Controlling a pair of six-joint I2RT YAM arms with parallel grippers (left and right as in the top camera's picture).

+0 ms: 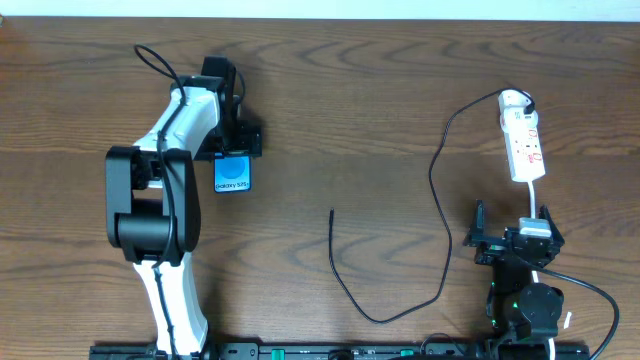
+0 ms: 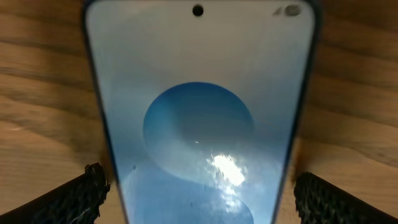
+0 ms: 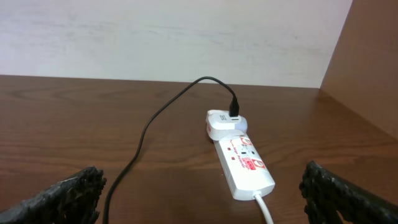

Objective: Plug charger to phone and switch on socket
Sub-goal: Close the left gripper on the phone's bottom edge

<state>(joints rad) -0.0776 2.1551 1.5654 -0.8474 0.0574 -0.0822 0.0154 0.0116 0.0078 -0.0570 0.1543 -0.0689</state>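
The phone [image 1: 232,176] lies flat on the table at the left, its blue screen up; in the left wrist view the phone [image 2: 199,118] fills the frame. My left gripper [image 1: 233,158] stands open astride it, one finger [image 2: 84,194] on each side with a thin gap to the phone's edges. The white socket [image 1: 523,142] lies at the far right. The black charger [image 1: 440,200] runs from a white adapter [image 3: 221,123] on the socket [image 3: 245,165], loops across the table and ends in a free tip [image 1: 332,211] at mid-table. My right gripper [image 1: 512,220] is open just short of the socket, holding nothing.
The socket's thick white cord [image 3: 266,208] runs back toward my right gripper [image 3: 202,208]. A wooden side wall [image 3: 367,68] rises to the right of the socket, and a pale wall stands behind the table. The charger's loop [image 1: 385,318] lies near the front edge.
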